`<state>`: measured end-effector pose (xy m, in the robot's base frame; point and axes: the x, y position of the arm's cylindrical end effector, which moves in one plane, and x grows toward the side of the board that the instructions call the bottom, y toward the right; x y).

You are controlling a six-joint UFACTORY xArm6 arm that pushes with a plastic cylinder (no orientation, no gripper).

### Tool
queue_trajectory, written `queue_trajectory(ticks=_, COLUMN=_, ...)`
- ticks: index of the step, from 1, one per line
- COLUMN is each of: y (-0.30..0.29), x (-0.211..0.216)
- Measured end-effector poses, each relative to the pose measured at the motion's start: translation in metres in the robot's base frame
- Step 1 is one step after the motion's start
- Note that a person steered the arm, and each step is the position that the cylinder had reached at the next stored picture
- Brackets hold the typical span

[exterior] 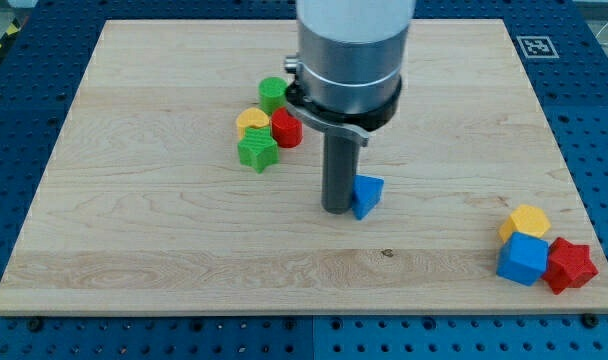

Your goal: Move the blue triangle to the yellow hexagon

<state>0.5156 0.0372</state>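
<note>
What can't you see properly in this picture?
- Whether my tip touches the blue triangle: its end sits right at the triangle's left side, any gap too small to tell.
- Top of the arm: cut off by the view's top edge.
- Green cylinder: right side hidden behind the arm.
- Yellow heart: partly covered by the green star and the red block.

bright even light, soft shadows, sharp

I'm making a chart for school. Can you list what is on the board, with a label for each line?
board: wooden
my tip: touching blue triangle's left side
blue triangle: near middle
yellow hexagon: view's right, with blue cube and red star
upper cluster: green cylinder, yellow heart, red block, green star
</note>
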Motion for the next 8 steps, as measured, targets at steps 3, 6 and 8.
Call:
queue_trajectory(ticks=3, y=0.052, x=0.015)
queue_trajectory(ticks=6, y=0.041, x=-0.02)
queue_trajectory(ticks=8, y=0.063, x=-0.033)
